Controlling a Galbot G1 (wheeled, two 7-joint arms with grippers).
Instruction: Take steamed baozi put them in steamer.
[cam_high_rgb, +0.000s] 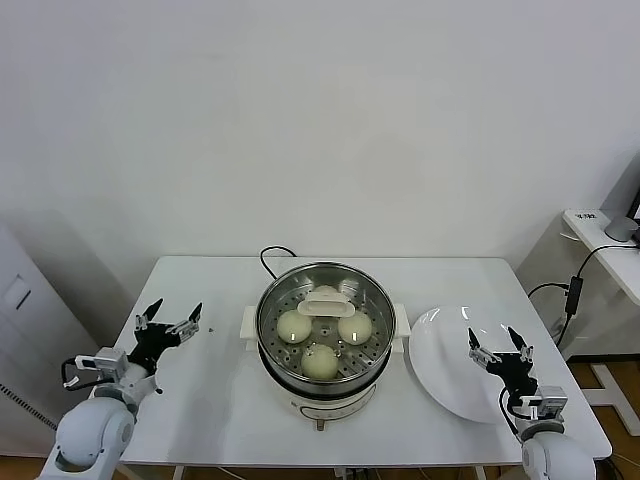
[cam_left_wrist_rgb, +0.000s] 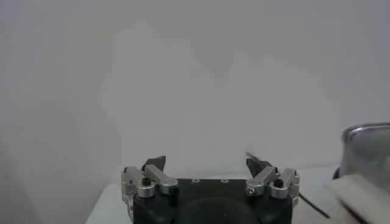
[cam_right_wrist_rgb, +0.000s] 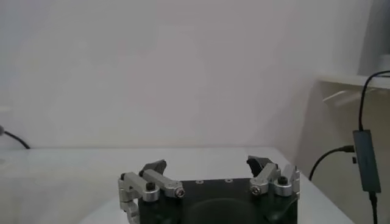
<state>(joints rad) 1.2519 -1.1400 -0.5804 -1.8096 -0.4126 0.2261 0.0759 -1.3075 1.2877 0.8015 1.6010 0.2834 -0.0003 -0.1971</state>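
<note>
The steel steamer (cam_high_rgb: 268, 318) stands on its white base at the table's middle. Three cream-white baozi lie on its perforated tray: one on the left (cam_high_rgb: 293, 324), one on the right (cam_high_rgb: 355, 326), one at the front (cam_high_rgb: 320, 361). A fourth shows partly behind a cream handle (cam_high_rgb: 322, 302), which seems to belong to a glass lid lying on the pot. My left gripper (cam_high_rgb: 170, 322) is open and empty over the table's left edge (cam_left_wrist_rgb: 205, 164). My right gripper (cam_high_rgb: 497, 345) is open and empty above the white plate (cam_right_wrist_rgb: 207, 164). The pot's rim shows in the left wrist view (cam_left_wrist_rgb: 365, 131).
The flat white plate (cam_high_rgb: 445, 375) lies bare to the right of the steamer. The black cord (cam_high_rgb: 268, 258) runs back from the pot. A white side table with cables (cam_high_rgb: 600, 235) stands at the far right, a white cabinet (cam_high_rgb: 20, 300) at the left.
</note>
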